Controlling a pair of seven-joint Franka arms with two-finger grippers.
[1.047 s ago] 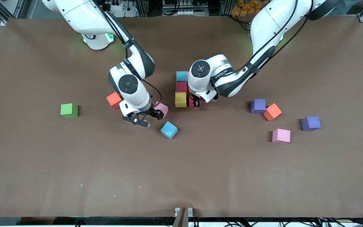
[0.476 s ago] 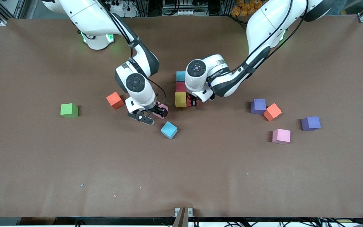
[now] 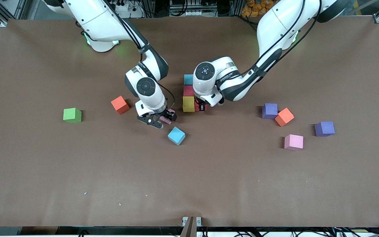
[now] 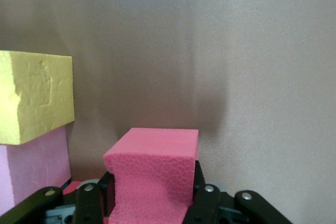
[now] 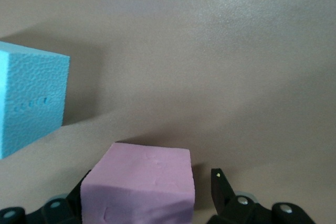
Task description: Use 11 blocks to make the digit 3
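Note:
A short column of blocks stands mid-table: cyan (image 3: pixel 189 79), dark red (image 3: pixel 189 90), yellow (image 3: pixel 188 103). Beside the yellow one, my left gripper (image 3: pixel 203 107) is shut on a red block (image 3: pixel 198 107), low at the table. In the left wrist view the red block (image 4: pixel 155 156) fills the left gripper (image 4: pixel 152 195), with the yellow block (image 4: pixel 34 95) and a pink one (image 4: pixel 31 166) beside it. My right gripper (image 3: pixel 163 120) straddles a pink block (image 3: pixel 166 119). In its wrist view the pink block (image 5: pixel 139 182) sits inside the right gripper (image 5: pixel 149 200), one finger (image 5: pixel 220 184) still apart from it.
A loose cyan block (image 3: pixel 176 135) lies just nearer the camera than the right gripper, also seen as the cyan block (image 5: pixel 29 103). An orange block (image 3: pixel 120 104) and the green cube (image 3: pixel 72 115) lie toward the right arm's end. Purple (image 3: pixel 270 110), orange (image 3: pixel 284 117), purple (image 3: pixel 324 128) and pink (image 3: pixel 293 142) lie toward the left arm's end.
The right gripper has come down around the pink block, shifting toward the column, and its jaws have started to narrow. The left gripper nudged its red block closer to the yellow one, then stayed.

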